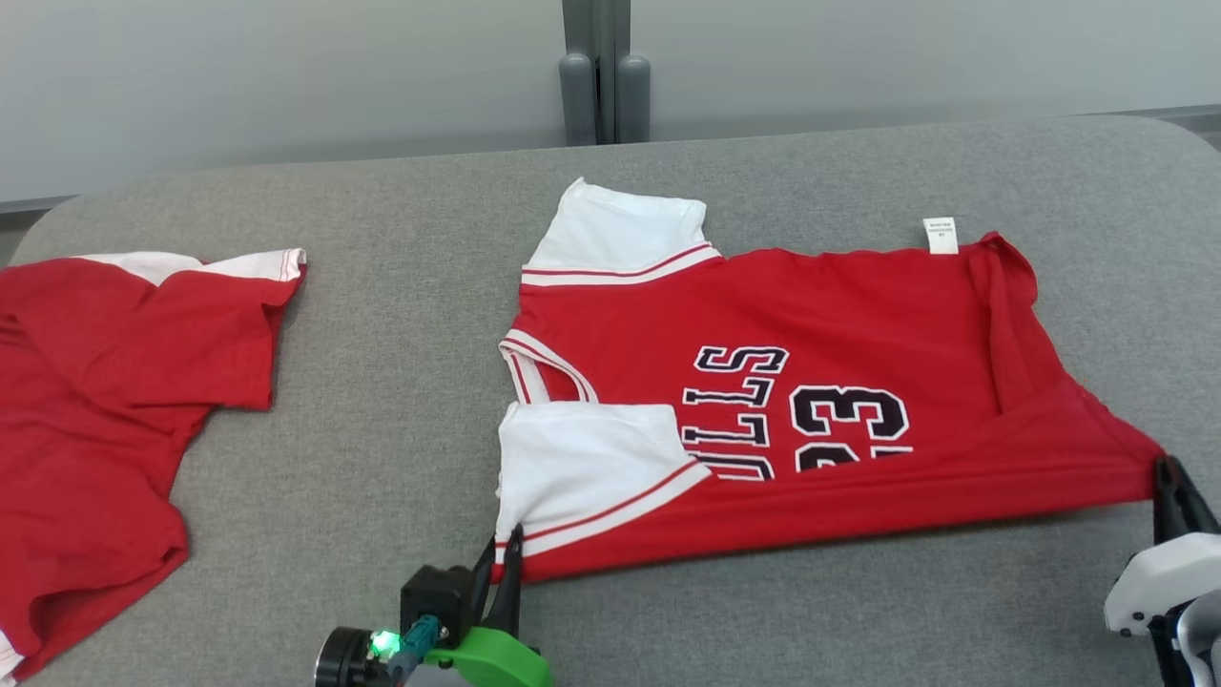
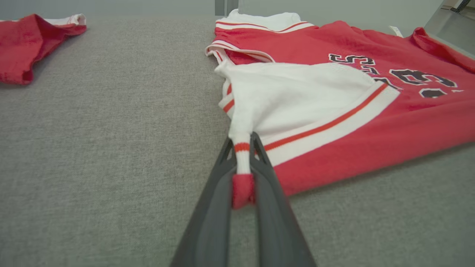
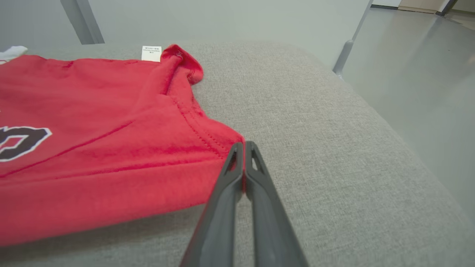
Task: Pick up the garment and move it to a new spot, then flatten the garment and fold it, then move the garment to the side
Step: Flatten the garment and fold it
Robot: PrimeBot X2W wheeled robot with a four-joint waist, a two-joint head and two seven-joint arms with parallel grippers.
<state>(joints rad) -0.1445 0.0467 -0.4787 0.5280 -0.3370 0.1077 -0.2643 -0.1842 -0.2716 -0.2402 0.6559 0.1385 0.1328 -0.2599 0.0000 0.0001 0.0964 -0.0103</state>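
A red jersey point(image 1: 858, 315) with white sleeves and black lettering lies across the middle of the grey table, its near edge lifted slightly off the surface. My left gripper point(image 1: 503, 553) is shut on the corner of the near white sleeve point(image 2: 297, 92), a pinch of striped cuff showing between its fingers point(image 2: 222, 174). My right gripper point(image 1: 1166, 477) is shut on the jersey's near hem corner point(image 3: 222, 144) at the right. A white care label point(image 1: 941, 235) sticks out at the far hem.
A second red garment point(image 1: 105, 382) with white trim lies crumpled at the table's left edge. The grey padded table point(image 1: 401, 382) has bare cloth between the two garments. Its right edge point(image 3: 389, 122) drops to the floor close beside my right gripper.
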